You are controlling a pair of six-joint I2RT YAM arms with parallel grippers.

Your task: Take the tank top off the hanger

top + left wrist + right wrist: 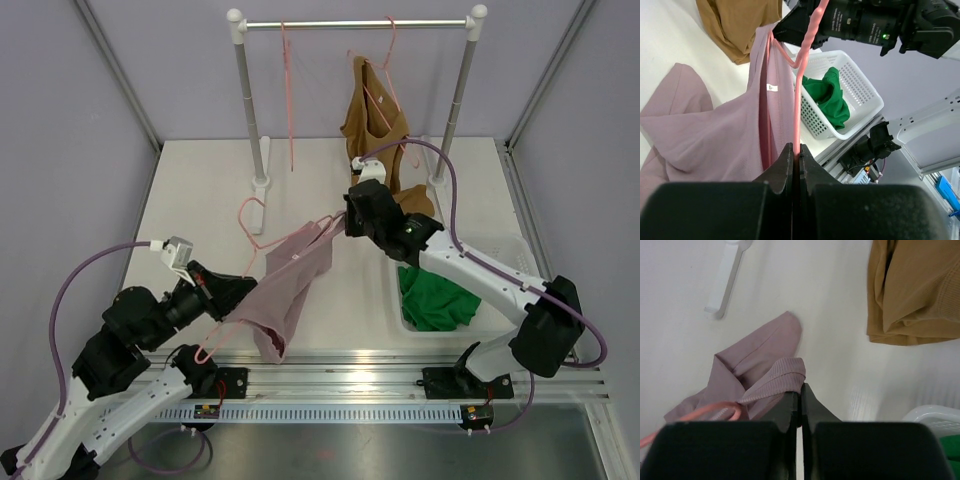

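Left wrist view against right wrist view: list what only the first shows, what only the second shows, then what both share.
Only the left wrist view shows the left gripper shut on the pink hanger, and the right arm overhead. Only the right wrist view shows the right gripper shut on the ribbed strap of the tank top, and the white rack foot. Both show the tank top, the pink hanger, the tan garment, and the white basket with the green cloth.

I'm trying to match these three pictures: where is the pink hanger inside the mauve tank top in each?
Top external: pink hanger left of centre, hook above the cloth.
Left wrist: centre, rising from the left claw.
Right wrist: bottom left.
Shared landmark: mauve tank top.
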